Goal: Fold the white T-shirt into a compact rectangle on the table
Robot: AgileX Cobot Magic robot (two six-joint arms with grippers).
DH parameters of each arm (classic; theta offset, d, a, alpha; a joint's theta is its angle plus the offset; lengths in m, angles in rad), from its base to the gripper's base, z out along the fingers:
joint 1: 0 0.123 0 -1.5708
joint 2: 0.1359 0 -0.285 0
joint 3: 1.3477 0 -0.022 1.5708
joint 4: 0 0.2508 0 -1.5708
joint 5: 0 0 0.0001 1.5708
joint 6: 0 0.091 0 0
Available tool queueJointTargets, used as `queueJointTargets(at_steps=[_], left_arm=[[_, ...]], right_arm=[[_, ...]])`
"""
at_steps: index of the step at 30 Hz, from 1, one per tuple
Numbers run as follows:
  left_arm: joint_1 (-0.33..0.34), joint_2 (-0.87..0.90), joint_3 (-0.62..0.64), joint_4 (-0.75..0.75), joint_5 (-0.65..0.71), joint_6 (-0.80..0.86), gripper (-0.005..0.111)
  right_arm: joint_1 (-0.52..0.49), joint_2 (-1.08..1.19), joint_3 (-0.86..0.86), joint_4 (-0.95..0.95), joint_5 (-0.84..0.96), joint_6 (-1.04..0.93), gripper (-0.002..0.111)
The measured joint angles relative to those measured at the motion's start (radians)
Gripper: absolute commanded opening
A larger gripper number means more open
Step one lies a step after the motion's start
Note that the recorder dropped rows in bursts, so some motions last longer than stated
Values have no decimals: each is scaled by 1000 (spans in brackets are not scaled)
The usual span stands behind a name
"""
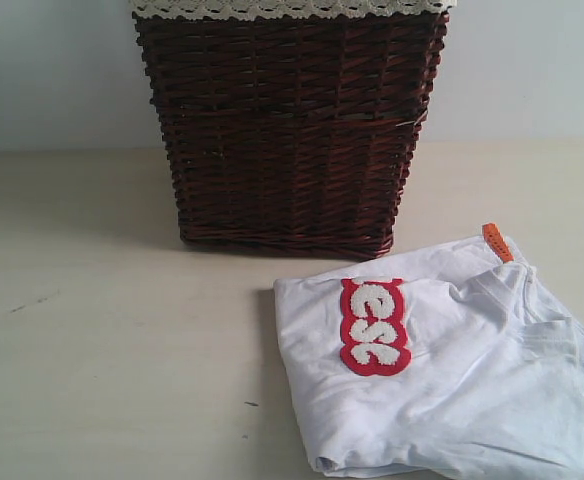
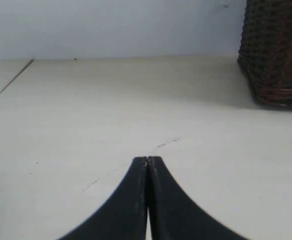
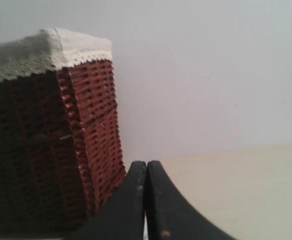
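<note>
The white T-shirt (image 1: 452, 370) lies folded into a rough rectangle on the table (image 1: 102, 340), at the front right of the exterior view. Its red patch with fuzzy white letters (image 1: 374, 326) faces up, and the orange tag (image 1: 497, 243) pokes out at its far edge. Neither gripper shows in the exterior view. My left gripper (image 2: 148, 160) is shut with nothing in it, well above bare tabletop. In the right wrist view my right gripper (image 3: 146, 164) is likewise shut and empty, pointing past the basket's corner. No shirt appears in either wrist view.
A dark brown wicker basket (image 1: 287, 130) with a lace-edged cloth liner (image 1: 282, 8) stands at the back centre, just behind the shirt. It also shows as the basket (image 2: 276, 50) in the left wrist view and the basket (image 3: 51, 140) in the right wrist view. A pale wall runs behind.
</note>
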Motion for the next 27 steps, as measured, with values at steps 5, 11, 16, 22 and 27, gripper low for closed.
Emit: queueJointTargets(at_steps=[5,11,16,22,27], left_arm=[[0,0,0,0,0,0,1],[0,0,0,0,0,0,1],[0,0,0,0,0,0,1],[0,0,0,0,0,0,1],[0,0,0,0,0,0,1]], right_arm=[[-9,0,0,19,89,-28,0],[-9,0,0,40,108,-32,0],[-9,0,0,44,109,-34,0],[-9,0,0,44,109,-34,0],[-9,0,0,44,109,-36,0]])
